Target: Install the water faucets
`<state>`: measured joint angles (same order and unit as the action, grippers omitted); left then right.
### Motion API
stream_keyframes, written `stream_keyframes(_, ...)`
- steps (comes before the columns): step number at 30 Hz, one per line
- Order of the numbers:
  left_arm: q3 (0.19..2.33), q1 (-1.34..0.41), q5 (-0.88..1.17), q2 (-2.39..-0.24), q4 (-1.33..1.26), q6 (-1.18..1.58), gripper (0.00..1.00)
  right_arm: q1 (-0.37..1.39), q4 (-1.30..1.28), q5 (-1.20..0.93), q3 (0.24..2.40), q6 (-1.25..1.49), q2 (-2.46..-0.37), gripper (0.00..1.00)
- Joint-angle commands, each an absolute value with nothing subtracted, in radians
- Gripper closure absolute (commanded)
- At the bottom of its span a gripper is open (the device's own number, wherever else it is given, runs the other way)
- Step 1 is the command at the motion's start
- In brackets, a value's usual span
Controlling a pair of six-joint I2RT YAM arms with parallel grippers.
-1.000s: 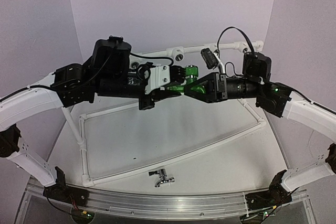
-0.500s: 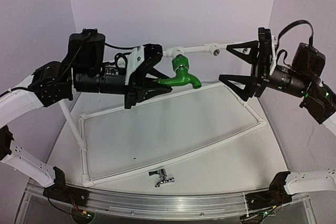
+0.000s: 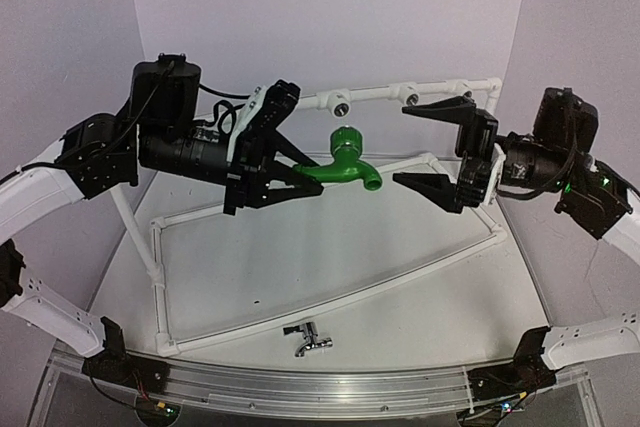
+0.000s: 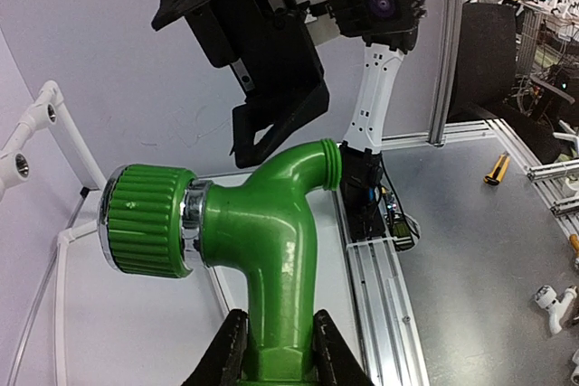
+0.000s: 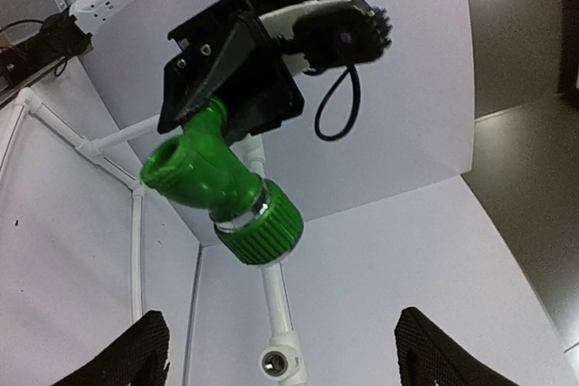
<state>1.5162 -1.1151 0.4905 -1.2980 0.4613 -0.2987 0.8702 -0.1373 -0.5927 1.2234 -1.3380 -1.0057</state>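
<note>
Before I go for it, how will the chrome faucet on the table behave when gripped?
The chrome faucet looks like solid metal: probably rigid and heavy for its size. Its polished surface could slip in a grip. With its handle and spout sticking out sideways, it seems unlikely to roll.

This was a robot lab. The white desk (image 3: 330,277) had plain pale walls (image 3: 330,7) around it from 9 to 3 o'clock, like a test box. Robot arms (image 3: 45,192) were bolted by a metal rail (image 3: 300,384) at 6 o'clock. The left wrist view showed a gray surface (image 4: 470,250) with a yellow tool (image 4: 496,169) and metal frames (image 4: 554,169).
</note>
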Motion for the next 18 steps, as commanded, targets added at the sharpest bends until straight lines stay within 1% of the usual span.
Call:
stream_keyframes(1,1.565,-1.101,0.562,-1.309,0.457,-0.252,1.0,0.948,-0.117,-0.557,1.232,-1.589,-1.036,0.23)
stream_keyframes(6,1.571,-1.098,0.58,-1.327,0.459,-0.245,1.0,1.054,-0.128,-0.455,1.25,-1.693,-1.084,0.33)
stream_keyframes(9,1.574,-1.097,0.591,-1.333,0.458,-0.243,1.0,1.095,-0.129,-0.419,1.257,-1.742,-1.109,0.38)
stream_keyframes(18,1.596,-1.097,0.632,-1.36,0.501,-0.245,1.0,1.12,-0.129,-0.367,1.28,-1.873,-1.158,0.56)
